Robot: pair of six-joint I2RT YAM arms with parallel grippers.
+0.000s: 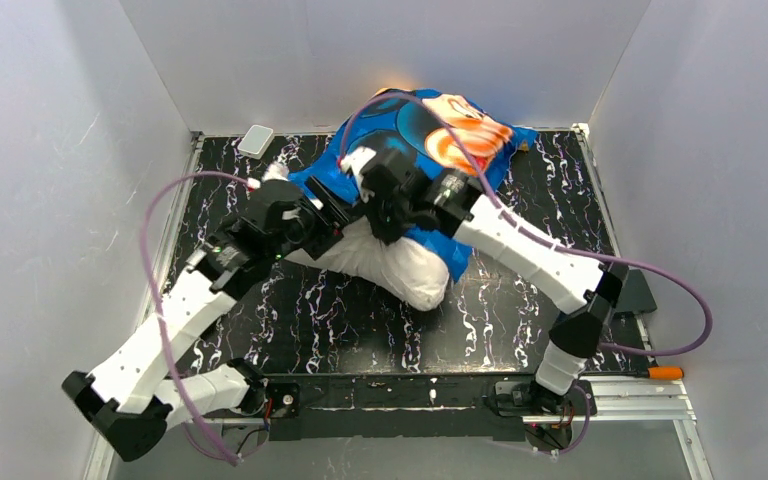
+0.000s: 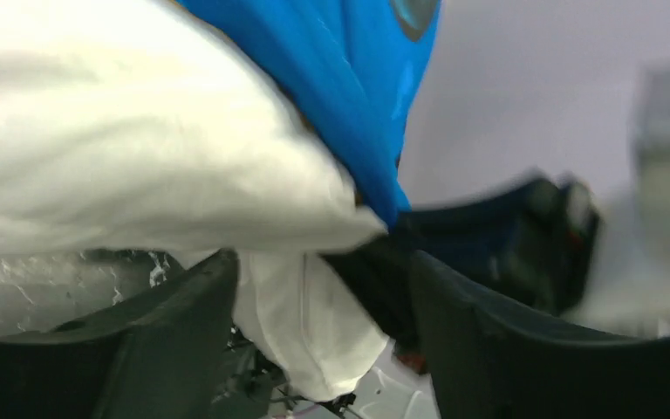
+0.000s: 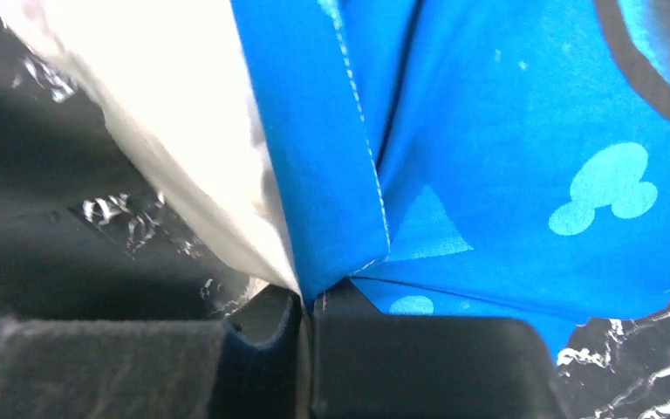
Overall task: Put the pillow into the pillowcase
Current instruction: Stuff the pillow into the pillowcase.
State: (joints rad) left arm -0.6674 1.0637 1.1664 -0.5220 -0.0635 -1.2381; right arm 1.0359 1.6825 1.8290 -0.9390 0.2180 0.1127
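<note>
The white pillow [image 1: 400, 262] lies mid-table, its far part inside the blue pillowcase [image 1: 410, 125] and its near end sticking out. My left gripper [image 1: 325, 222] is at the pillow's left side. In the left wrist view it [image 2: 314, 340] is open, with a hanging corner of the pillow [image 2: 122, 131] between its wide-apart fingers and the pillowcase [image 2: 349, 96] above. My right gripper [image 1: 385, 215] is at the case's opening. In the right wrist view it [image 3: 304, 305] is shut on the hem of the pillowcase [image 3: 488, 131], right beside the pillow [image 3: 166, 113].
The black marbled table [image 1: 310, 320] is walled in by grey panels at the back and both sides. A small white box [image 1: 256, 140] lies at the back left corner. An orange-handled tool [image 1: 665, 372] lies at the near right edge.
</note>
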